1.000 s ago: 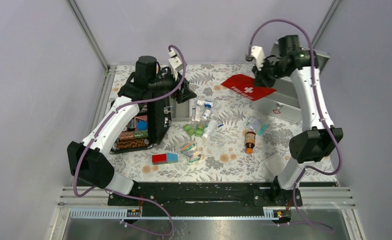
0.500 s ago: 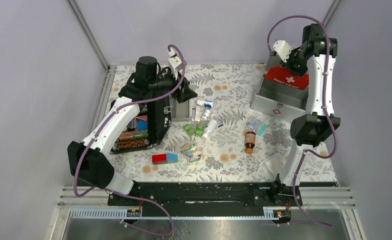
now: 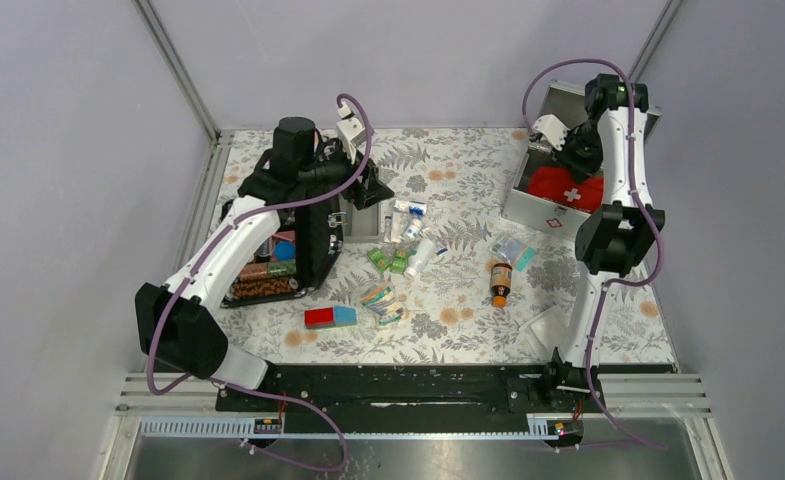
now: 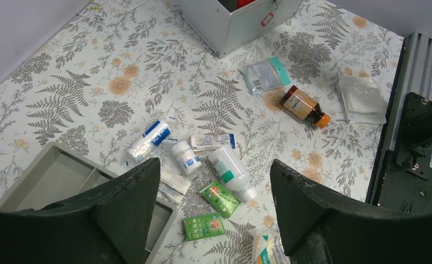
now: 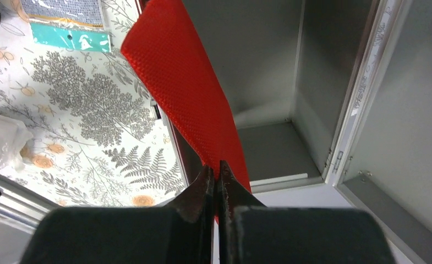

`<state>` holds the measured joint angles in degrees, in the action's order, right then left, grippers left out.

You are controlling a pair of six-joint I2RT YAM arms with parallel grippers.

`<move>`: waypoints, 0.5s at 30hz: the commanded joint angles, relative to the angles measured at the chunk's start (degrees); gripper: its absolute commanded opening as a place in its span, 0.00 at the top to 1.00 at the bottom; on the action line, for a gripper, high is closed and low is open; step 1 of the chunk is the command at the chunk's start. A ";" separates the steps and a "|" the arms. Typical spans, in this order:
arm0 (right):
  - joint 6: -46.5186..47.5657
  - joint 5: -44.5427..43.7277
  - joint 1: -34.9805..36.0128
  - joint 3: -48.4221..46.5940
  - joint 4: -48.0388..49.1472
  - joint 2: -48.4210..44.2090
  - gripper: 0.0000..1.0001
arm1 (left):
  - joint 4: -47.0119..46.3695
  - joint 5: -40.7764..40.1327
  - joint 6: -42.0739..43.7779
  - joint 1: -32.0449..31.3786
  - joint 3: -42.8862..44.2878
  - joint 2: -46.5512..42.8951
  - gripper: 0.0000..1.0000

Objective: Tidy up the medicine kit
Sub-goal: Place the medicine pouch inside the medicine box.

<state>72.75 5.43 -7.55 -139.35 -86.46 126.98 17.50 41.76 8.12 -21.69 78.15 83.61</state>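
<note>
One red pouch [image 5: 186,82], clamped in right pincer [image 5: 218,168], crosses the medicine kit [image 5: 268,66] rim; left pincer [image 4: 214,166] gapes empty.

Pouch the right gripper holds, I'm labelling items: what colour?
The pouch is red with a white cross, clearest from the top external view.

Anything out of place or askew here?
A brown bottle lies on its side on the table near the medicine kit, with packets and small bottles strewn mid-table. The red pouch hangs from the right gripper over the kit.
</note>
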 commanded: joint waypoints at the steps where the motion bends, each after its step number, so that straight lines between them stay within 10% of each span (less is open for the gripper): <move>1: -3.22 5.11 -0.62 -2.18 -7.26 2.38 1.00 | -1.19 -0.11 0.82 -0.22 0.11 -2.32 0.28; 15: -7.48 1.26 -1.21 -2.41 -5.06 8.70 1.00 | 8.84 -2.54 8.38 -0.19 7.11 1.48 0.28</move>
<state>67.33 8.95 -8.10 -139.65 -86.52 134.89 25.85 40.10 14.61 -21.69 82.15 84.40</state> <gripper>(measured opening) 0.022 0.722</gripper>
